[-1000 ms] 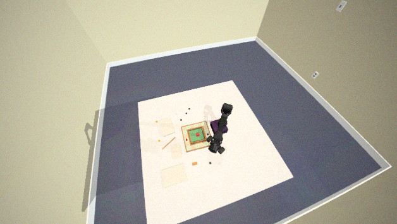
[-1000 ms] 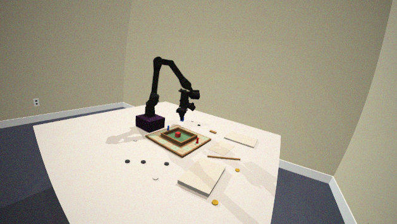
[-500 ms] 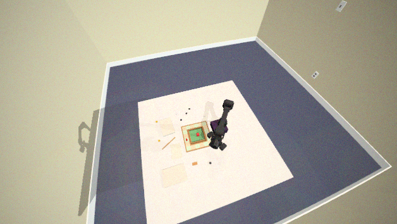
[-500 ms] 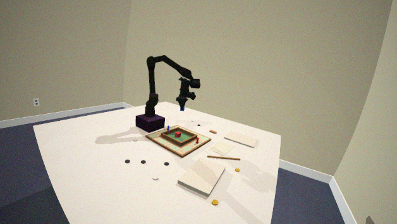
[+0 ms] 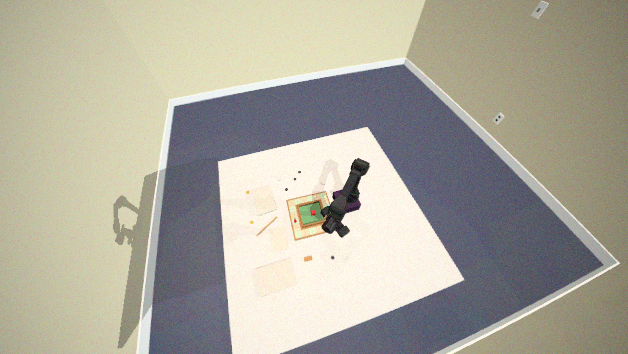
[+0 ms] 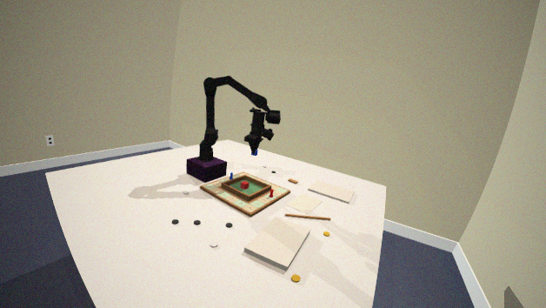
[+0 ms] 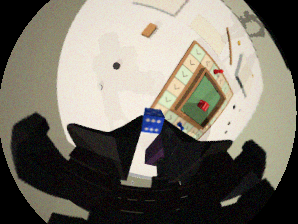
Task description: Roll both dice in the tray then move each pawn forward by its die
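My gripper [image 6: 254, 150] [image 7: 151, 119] is shut on the blue die [image 6: 255, 153] [image 7: 153, 121], held well above the table, off the board's side near the arm's base. One die face shows two rows of pips in the wrist view. The red die [image 5: 313, 212] [image 6: 244, 184] [image 7: 202, 105] lies in the green-floored tray [image 5: 299, 217] [image 6: 235, 194], its number unreadable. The tray stands in the middle of the board [image 5: 291, 207] [image 6: 217, 191] [image 7: 184, 74]. The red pawn [image 5: 295, 220] [image 6: 271, 193] [image 7: 218, 71] and blue pawn [image 6: 231, 176] [image 7: 180, 125] are on opposite sides of the board's track; the arm hides the blue one in the top view.
An orange block [image 5: 308, 258] [image 6: 293, 181] [image 7: 149, 30], a thin rod [image 5: 266, 226] [image 6: 308, 217], a flat card [image 6: 305, 203] and two pale slabs [image 6: 278, 244] [image 6: 331, 192] lie around the board. Several dark discs [image 6: 196, 222] [image 7: 116, 65], pale discs [image 6: 213, 244] and two yellow discs [image 6: 326, 234] [image 6: 296, 277] are scattered about.
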You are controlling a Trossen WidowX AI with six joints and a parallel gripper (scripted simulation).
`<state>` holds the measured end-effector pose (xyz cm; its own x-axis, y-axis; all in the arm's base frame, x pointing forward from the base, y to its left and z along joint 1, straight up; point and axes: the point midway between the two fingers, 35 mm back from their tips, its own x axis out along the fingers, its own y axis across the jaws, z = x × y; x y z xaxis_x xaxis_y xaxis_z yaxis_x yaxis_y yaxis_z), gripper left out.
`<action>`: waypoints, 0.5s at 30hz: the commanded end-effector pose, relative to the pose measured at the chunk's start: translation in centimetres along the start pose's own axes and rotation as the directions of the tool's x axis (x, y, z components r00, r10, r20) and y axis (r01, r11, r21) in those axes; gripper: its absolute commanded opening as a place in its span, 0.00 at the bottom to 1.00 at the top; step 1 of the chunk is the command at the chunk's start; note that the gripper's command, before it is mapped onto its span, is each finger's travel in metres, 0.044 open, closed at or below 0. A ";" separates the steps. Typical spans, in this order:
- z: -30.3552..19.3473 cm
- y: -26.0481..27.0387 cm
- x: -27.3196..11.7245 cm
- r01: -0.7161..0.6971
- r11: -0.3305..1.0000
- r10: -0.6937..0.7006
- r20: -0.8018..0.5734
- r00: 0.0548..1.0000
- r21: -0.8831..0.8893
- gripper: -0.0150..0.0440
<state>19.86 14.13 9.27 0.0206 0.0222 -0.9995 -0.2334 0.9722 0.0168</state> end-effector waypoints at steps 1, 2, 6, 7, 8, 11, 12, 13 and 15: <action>1.3 -1.5 0.1 -0.012 1.000 0.012 0.004 1.000 0.027 0.25; 1.5 -1.8 0.2 -0.014 0.999 0.014 0.005 1.000 0.033 0.25; 2.5 -3.4 0.4 -0.013 0.998 0.012 0.007 1.000 0.060 0.25; 2.7 -3.8 0.5 -0.012 0.998 0.011 0.007 1.000 0.068 0.25; 2.9 -4.2 0.5 -0.011 0.997 0.010 0.008 1.000 0.075 0.25; 3.6 -5.6 0.7 -0.008 0.995 0.007 0.009 1.000 0.097 0.25; 3.7 -6.0 0.8 -0.007 0.995 0.006 0.009 1.000 0.104 0.25; 3.9 -6.5 0.8 -0.006 0.994 0.005 0.010 1.000 0.111 0.25; 4.3 -7.4 1.0 -0.004 0.992 0.003 0.010 1.000 0.125 0.25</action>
<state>24.57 9.40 8.50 0.0253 0.0263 -0.9993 -0.1337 0.9908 0.0227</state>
